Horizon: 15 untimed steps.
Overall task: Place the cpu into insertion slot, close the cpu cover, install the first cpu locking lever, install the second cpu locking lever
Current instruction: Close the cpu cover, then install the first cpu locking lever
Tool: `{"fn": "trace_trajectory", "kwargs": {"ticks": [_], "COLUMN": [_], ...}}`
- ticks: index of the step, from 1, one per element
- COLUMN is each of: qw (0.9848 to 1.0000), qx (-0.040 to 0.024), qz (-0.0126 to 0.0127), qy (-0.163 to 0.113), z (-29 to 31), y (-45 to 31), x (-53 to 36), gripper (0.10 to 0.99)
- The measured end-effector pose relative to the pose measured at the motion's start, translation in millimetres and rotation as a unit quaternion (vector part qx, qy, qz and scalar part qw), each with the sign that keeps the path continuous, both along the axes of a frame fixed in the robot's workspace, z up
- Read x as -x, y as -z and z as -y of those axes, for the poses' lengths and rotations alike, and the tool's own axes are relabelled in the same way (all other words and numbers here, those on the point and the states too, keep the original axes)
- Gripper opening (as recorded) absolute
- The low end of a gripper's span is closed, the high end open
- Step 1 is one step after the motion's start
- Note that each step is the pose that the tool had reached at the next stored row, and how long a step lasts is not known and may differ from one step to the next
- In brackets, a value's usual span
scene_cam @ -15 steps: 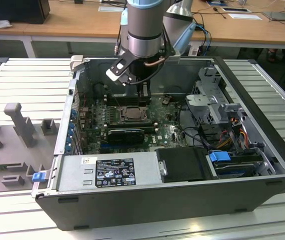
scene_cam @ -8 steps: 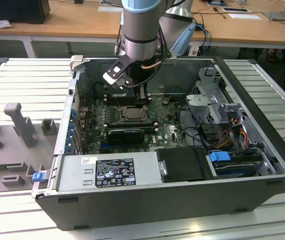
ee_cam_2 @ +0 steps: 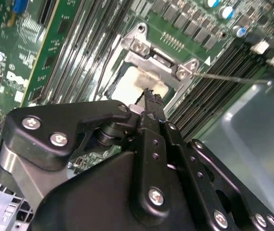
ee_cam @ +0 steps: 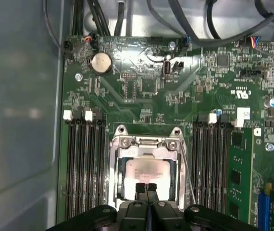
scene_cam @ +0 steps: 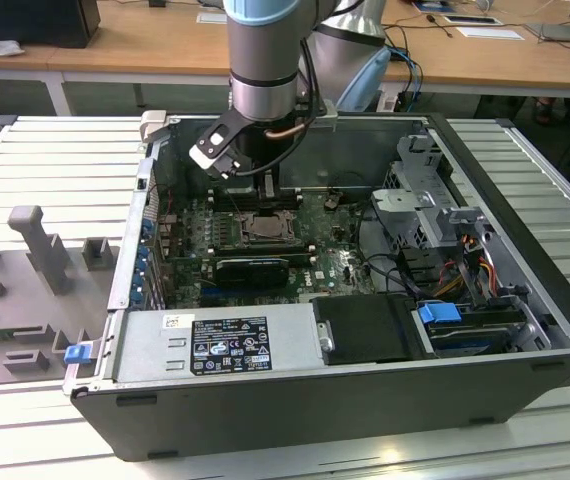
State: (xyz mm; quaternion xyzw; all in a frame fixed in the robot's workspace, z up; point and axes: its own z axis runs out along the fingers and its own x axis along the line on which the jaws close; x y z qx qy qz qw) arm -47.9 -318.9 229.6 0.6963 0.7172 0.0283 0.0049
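Observation:
My gripper (scene_cam: 265, 187) hangs inside the open computer case, just above the insertion slot (scene_cam: 264, 226) on the green board. In the first wrist view its black fingertips (ee_cam: 141, 188) are pressed together, shut, at one edge of the socket with nothing visible between them. The silvery cpu cover (ee_cam: 146, 143) lies down over the socket, and the pale cpu (ee_cam: 144, 172) shows through its window. In the second wrist view the gripper (ee_cam_2: 151, 98) sits over the cpu (ee_cam_2: 127, 84) beside the cover (ee_cam_2: 156, 60). A thin locking lever (ee_cam: 187, 168) runs along one side and angles away over the memory slots (ee_cam_2: 223, 77).
Long black memory slots (ee_cam: 84, 163) flank the socket on both sides. A black card (scene_cam: 252, 268) lies just in front of it. Case walls (scene_cam: 385, 150), cables (scene_cam: 385, 265), a drive cage (scene_cam: 430, 200) and the power supply (scene_cam: 225, 345) close in the board.

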Motion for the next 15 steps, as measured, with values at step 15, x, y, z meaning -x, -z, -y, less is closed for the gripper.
{"fn": "trace_trajectory", "kwargs": {"ticks": [15], "qw": [1.0000], "qx": [0.0000], "qz": [0.0000], "qy": [0.000], "z": [0.0], "y": [-51.8], "x": [0.9], "gripper": [0.106]}}
